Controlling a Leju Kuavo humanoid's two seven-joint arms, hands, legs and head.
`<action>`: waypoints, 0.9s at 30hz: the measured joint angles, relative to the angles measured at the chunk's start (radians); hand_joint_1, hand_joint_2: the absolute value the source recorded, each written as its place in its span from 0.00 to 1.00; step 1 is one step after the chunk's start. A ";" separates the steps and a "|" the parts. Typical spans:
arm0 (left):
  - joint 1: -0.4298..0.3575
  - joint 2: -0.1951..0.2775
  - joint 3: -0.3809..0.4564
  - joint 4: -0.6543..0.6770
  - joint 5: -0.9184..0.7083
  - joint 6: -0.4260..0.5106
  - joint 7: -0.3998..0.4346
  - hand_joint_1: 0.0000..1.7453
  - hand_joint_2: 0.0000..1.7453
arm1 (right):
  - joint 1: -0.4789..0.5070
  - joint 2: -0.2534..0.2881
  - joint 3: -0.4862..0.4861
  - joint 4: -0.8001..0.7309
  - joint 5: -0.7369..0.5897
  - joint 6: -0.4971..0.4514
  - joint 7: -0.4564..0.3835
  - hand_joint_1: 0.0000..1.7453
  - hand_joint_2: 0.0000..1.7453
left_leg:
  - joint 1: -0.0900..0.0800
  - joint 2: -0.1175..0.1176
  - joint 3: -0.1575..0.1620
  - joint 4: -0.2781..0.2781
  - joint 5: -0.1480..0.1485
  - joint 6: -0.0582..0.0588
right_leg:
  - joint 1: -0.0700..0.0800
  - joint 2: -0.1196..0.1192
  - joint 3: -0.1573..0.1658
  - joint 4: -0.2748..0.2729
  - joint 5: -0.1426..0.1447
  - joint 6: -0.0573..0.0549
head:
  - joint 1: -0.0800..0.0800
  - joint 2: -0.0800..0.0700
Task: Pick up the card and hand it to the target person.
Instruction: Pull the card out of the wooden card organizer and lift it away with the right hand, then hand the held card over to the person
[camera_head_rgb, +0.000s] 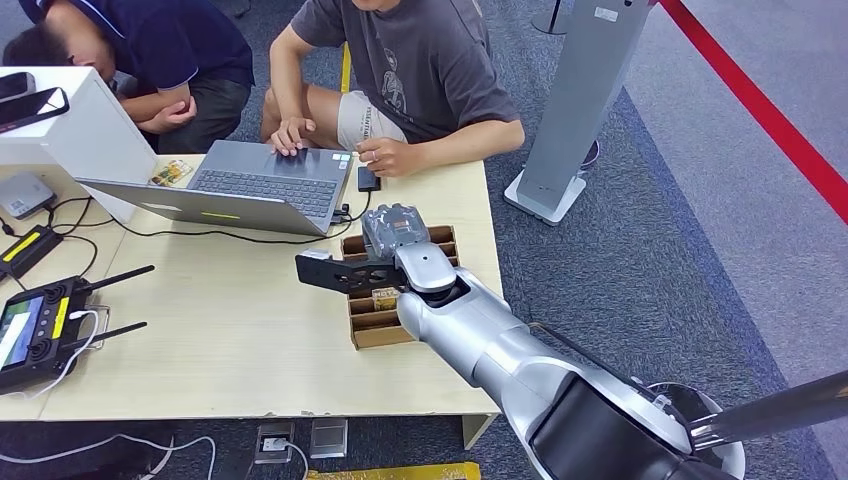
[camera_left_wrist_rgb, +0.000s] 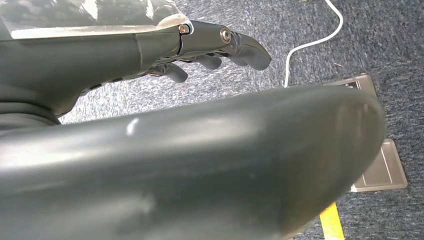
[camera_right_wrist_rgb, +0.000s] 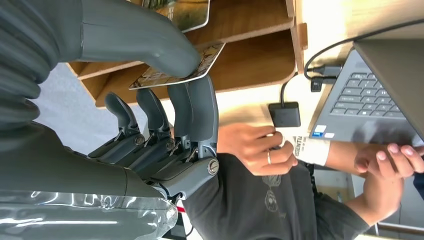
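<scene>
Your right hand (camera_right_wrist_rgb: 150, 100) hides most of the printed picture card (camera_right_wrist_rgb: 200, 62) its thumb and fingers (camera_right_wrist_rgb: 200, 107) pinch over the slotted brown wooden holder (camera_head_rgb: 375, 325) near the bench's (camera_head_rgb: 230, 330) right edge; your left hand (camera_left_wrist_rgb: 210, 47) hangs empty, fingers loosely apart.

Counted around the table (camera_head_rgb: 250, 340): two people (camera_head_rgb: 420, 60) (camera_head_rgb: 150, 50) behind it, one laptop (camera_head_rgb: 255, 185), one slotted wooden box (camera_head_rgb: 385, 325), two cards (camera_right_wrist_rgb: 177, 67) (camera_right_wrist_rgb: 185, 12) there, one controller (camera_head_rgb: 40, 320), one white box (camera_head_rgb: 70, 125) carrying two phones (camera_head_rgb: 30, 105) (camera_head_rgb: 12, 84).
</scene>
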 joint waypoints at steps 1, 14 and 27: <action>0.000 0.000 0.000 0.000 0.000 0.000 0.000 0.00 0.00 | 0.000 0.000 -0.001 0.000 0.006 -0.004 -0.001 0.82 1.00 | 0.000 0.000 0.000 0.000 0.000 0.000 | 0.000 0.000 0.000 0.000 0.000 0.000 | 0.000 0.000; 0.000 0.000 0.000 0.000 0.002 0.003 0.000 0.00 0.00 | 0.004 0.000 -0.038 -0.054 0.078 -0.067 -0.034 0.87 1.00 | 0.000 0.000 0.000 0.000 0.000 0.000 | 0.000 0.000 0.000 0.000 0.000 0.000 | 0.000 0.000; 0.001 -0.006 0.000 0.000 0.017 0.010 -0.014 0.00 0.00 | 0.063 -0.044 -0.093 -0.305 0.087 -0.136 -0.115 0.78 1.00 | 0.000 0.000 0.000 0.000 0.000 0.000 | 0.000 0.000 0.000 0.000 0.000 0.000 | 0.000 0.000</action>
